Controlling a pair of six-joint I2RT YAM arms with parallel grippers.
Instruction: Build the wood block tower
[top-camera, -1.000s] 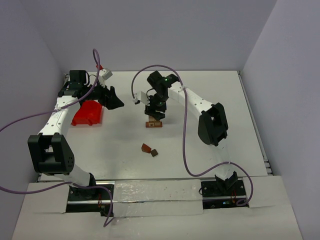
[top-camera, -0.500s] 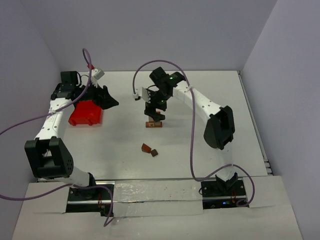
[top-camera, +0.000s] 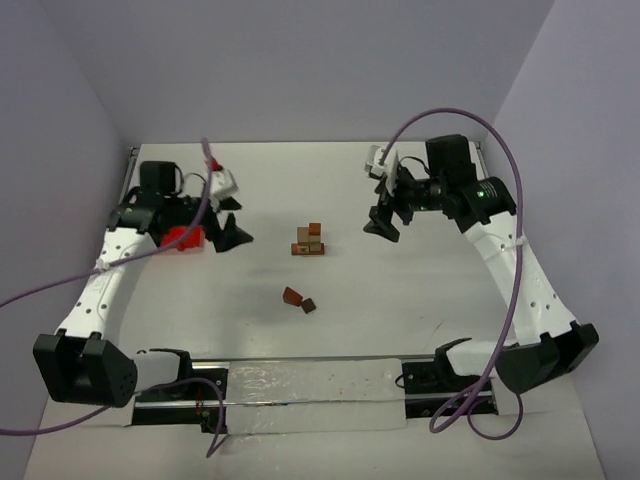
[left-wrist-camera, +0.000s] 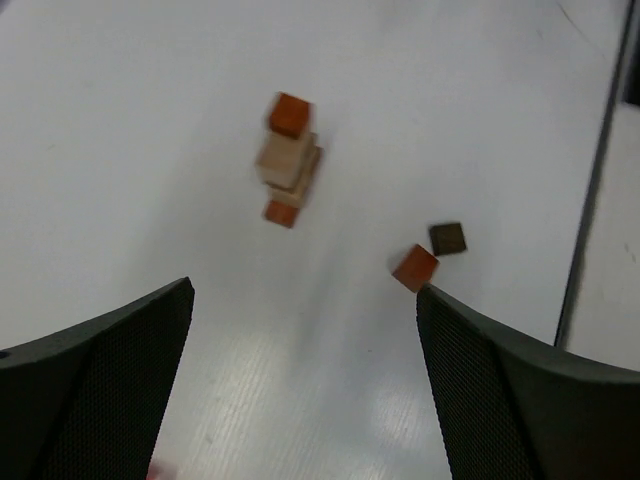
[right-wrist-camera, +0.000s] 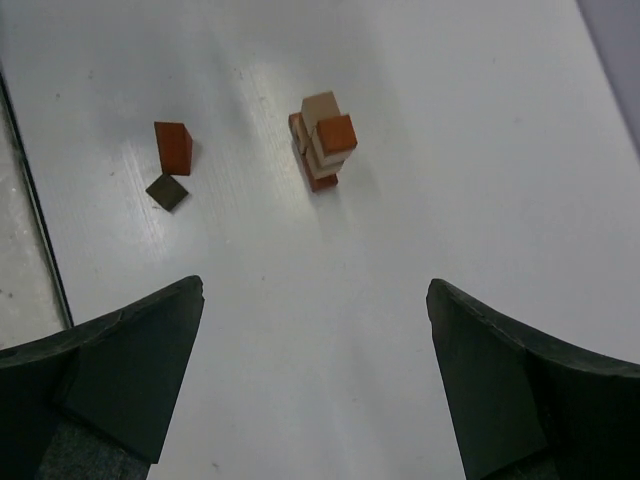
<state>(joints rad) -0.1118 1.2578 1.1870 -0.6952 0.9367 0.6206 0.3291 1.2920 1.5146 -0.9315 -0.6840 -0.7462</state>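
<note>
wood block tower stands mid worktop, reddish cube on top, nothing touching it. left jaws & right jaws both wide open, empty, one on either side of it, well apart. 2 loose wood blocks lie nearer the front edge, one reddish, one dark, just beside each other. red bin sits by the left jaws, partly hidden.

One wood block tower. Four blocks show in it: two reddish-brown, two tan; exact total hard to tell.
Two loose wood blocks at 6 o'clock of tower: one reddish-brown block, one dark brown block.
One red bin at 9 o'clock of tower.
Two grippers: left gripper, right gripper.
</note>
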